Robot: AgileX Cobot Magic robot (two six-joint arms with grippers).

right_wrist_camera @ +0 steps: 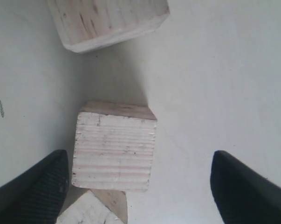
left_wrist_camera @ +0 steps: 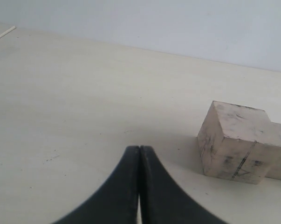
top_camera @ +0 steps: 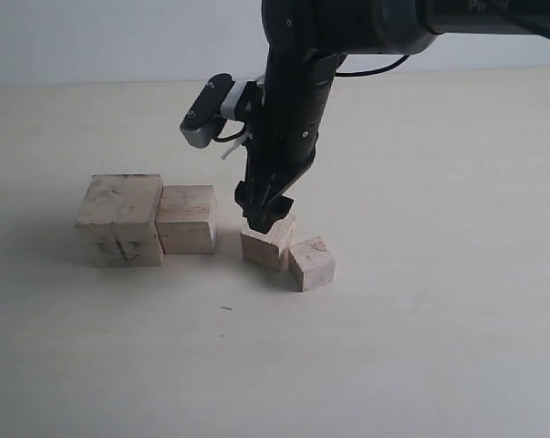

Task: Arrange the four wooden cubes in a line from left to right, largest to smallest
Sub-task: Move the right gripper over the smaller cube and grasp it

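The big cube [top_camera: 119, 219] is sitting far left on the table [top_camera: 439, 347], & the 2nd cube [top_camera: 187, 219] is touching its right side, so those 2 are looking lined up. The 3rd cube [top_camera: 267, 243] is lying a bit apart to the right, turned at a slant. The small cube [top_camera: 311, 263] is sitting right up against its near-right corner, prob. touching, & is turned too. The R claw [top_camera: 265, 217] is hanging low over the 3rd cube w/ its jaws wide open, one on each side, gripping nothing. In the R wrist view that cube is sitting much closer to one finger [right_wrist_camera: 35, 191] than the other. The L claw [left_wrist_camera: 140, 186] is squeezed closed w/ nothing in it, facing the big cube from nearby. I think the closing could go wrong: the near finger may be hitting the cube first & shoving or spinning it, & that could be knocking the small cube away. Since the cube is slanted, the jaws may be pinching corners, so it could slip out. Sliding it left too hard could be bumping the 2nd cube out of line. No words are showing on the cubes, only dark scuffs on the big one. White letters on the arm [top_camera: 475, 9] are cut off at the top, so I can't read them.
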